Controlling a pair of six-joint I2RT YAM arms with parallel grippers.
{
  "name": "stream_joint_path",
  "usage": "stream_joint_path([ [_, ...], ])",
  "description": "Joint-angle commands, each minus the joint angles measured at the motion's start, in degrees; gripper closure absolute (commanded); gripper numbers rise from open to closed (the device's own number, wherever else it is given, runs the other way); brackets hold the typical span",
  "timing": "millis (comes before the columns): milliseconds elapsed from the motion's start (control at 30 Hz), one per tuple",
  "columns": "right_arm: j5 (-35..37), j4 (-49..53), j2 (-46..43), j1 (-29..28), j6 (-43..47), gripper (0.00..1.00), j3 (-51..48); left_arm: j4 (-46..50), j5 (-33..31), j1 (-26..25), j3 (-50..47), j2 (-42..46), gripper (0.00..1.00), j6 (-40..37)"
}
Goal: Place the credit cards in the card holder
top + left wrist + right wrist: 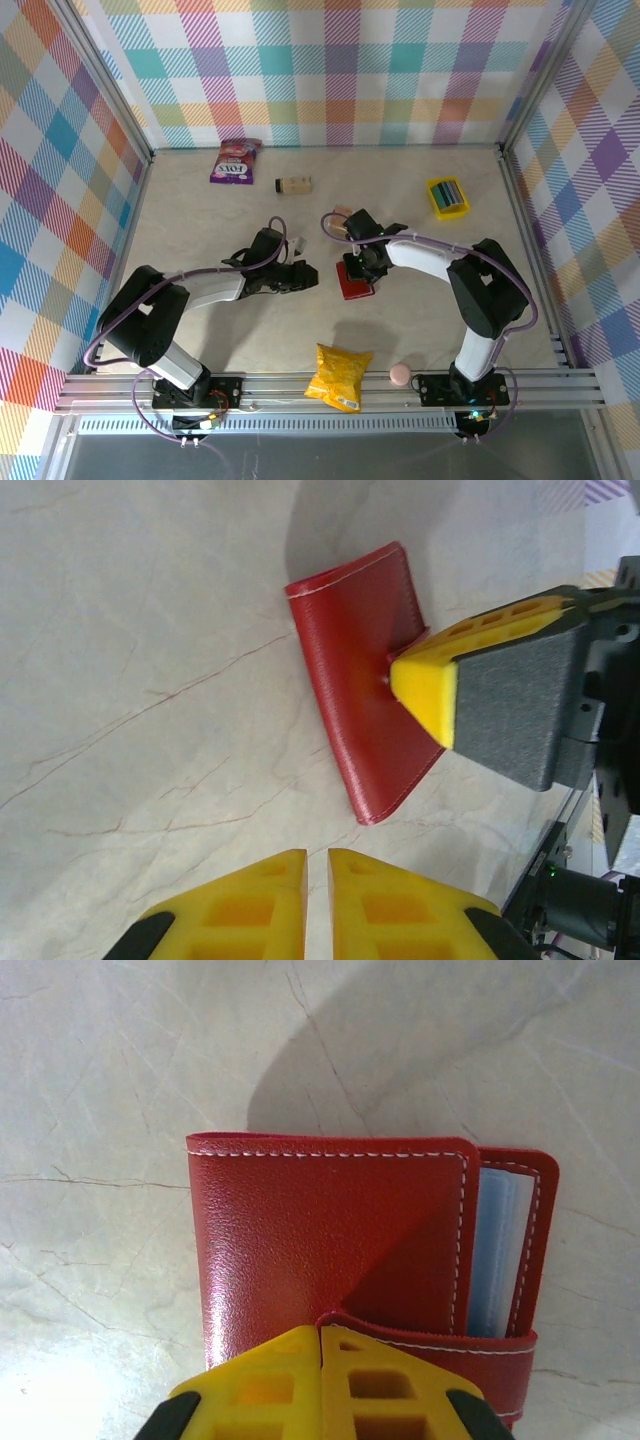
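Here, at the centre of the overhead view, the red card holder (352, 283) lies folded on the pale, marble-veined table (200, 200). The right gripper (358, 266) is closed, its yellow tips at the holder's snap tab (450, 1355). Whether the tab is actually pinched between them cannot be made out. The left gripper (303, 278) hovers just to the holder's left, all but closed on nothing. The credit cards (450, 192) stand on edge in a small yellow tray (437, 210) at the upper right, well apart from the holder.

The step in hand appears to be opening the holder. Done well, that likely means drawing the tab up and back slowly while the free gripper pins the lower cover. The light case could otherwise slide on the smooth table or lift whole.

The cover is grained, leather-like and glossy, with rounded corners and white stitching. Clear, bluish plastic sleeves (495, 1250) peek out at the right edge in the right wrist view. The gripper fingers are ribbed yellow plastic backed with grey pads.
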State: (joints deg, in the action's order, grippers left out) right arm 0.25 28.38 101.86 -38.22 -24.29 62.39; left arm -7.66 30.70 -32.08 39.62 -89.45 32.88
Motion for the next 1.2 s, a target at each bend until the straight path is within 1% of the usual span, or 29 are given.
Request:
stream_joint_path([
  [0,4.4,5.1,6.8,-0.4,-3.4,1.0,-4.6,0.6,-0.4,0.6,-0.9,1.8,0.86,-2.9],
  [300,2.6,6.7,3.1,-0.4,-2.2,1.0,-1.3,0.4,0.1,0.6,-1.0,1.8,0.85,-2.9],
  [533,0.5,8.2,0.8,-0.4,-0.4,0.84,3.0,0.7,-0.5,0.6,-1.3,2.3,0.85,-3.1],
  [667,0.6,7.5,-1.9,-0.2,0.0,0.64,4.0,1.1,-1.2,0.6,-1.5,2.5,0.84,-3.4],
  [733,0.5,6.3,-4.8,0.2,-0.3,0.57,3.6,1.2,-1.5,0.6,-1.6,2.8,0.84,-3.4],
  [800,-1.5,3.8,-9.4,1.3,-0.2,0.53,2.0,1.4,-1.5,0.6,-1.7,3.2,0.84,-3.5],
  [933,-6.2,-3.2,-21.6,3.1,-0.2,0.49,-4.2,2.3,-2.5,0.6,-1.9,4.8,0.83,-4.0],
  [1033,-9.4,-8.0,-32.2,6.8,-1.9,0.48,-10.9,2.4,-2.5,0.6,-2.3,6.6,0.81,-4.3],
  [1167,-10.5,-12.1,-45.0,12.4,-2.6,0.44,-19.7,-0.8,-2.5,0.6,-4.5,10.2,0.79,-3.8],
])
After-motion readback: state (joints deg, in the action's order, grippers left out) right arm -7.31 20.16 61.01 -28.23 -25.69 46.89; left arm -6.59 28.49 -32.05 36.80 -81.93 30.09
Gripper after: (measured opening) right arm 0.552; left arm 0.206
